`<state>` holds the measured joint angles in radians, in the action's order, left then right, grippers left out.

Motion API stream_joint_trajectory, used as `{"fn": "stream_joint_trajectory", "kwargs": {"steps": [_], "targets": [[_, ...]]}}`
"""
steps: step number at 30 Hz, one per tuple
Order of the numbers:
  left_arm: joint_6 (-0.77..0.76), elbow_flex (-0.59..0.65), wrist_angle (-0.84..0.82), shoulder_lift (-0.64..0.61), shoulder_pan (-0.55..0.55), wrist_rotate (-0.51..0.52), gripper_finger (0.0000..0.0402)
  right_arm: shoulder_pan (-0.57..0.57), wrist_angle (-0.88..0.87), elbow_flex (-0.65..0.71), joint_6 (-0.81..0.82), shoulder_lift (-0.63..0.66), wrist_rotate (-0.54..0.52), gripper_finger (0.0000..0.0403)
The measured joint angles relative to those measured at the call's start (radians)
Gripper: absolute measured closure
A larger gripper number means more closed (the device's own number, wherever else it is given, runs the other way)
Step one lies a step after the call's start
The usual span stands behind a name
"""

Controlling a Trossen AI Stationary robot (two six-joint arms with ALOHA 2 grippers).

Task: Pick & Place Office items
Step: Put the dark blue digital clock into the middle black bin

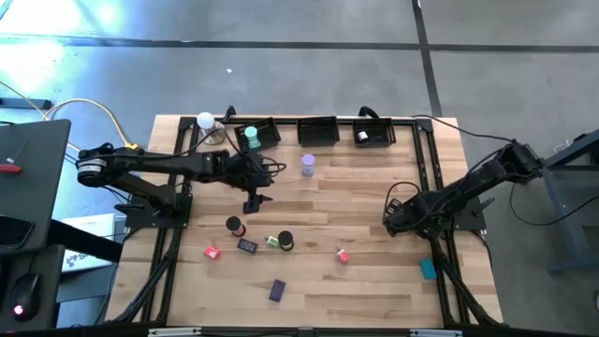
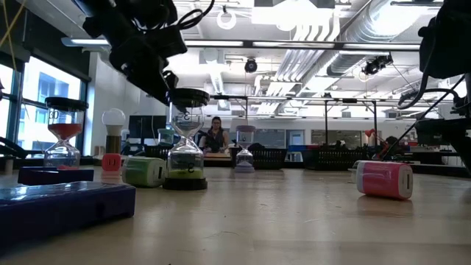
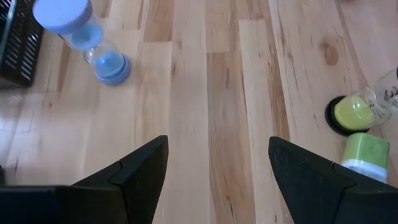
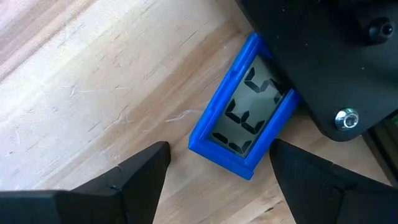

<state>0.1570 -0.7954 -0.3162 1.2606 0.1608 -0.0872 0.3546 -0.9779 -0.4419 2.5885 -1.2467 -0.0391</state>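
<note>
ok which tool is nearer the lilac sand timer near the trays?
Left. The left tool hangs open just in front of and beside the lilac sand timer. The right tool, also open, sits farther off, toward the table's right side.

Even overhead light falls on the wooden surface (image 1: pixel 356 201), with glare on the grey floor (image 1: pixel 103 19) beyond its far-left corner. At table height, ceiling lamps (image 2: pixel 316 29) and left windows (image 2: pixel 33 96) shine bright; the purple block (image 2: pixel 66 206) nearest the camera blurs. Shadows stay soft.
</note>
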Motion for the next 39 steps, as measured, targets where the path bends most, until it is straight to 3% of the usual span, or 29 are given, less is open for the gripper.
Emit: {"fn": "stream_joint_trajectory", "kwargs": {"steps": [39], "targets": [[-0.001, 0.014, -0.002, 0.000, 0.000, -0.079, 0.0131, -0.068, -0.005, -0.009, -0.001, -0.081, -0.077, 0.0128]]}}
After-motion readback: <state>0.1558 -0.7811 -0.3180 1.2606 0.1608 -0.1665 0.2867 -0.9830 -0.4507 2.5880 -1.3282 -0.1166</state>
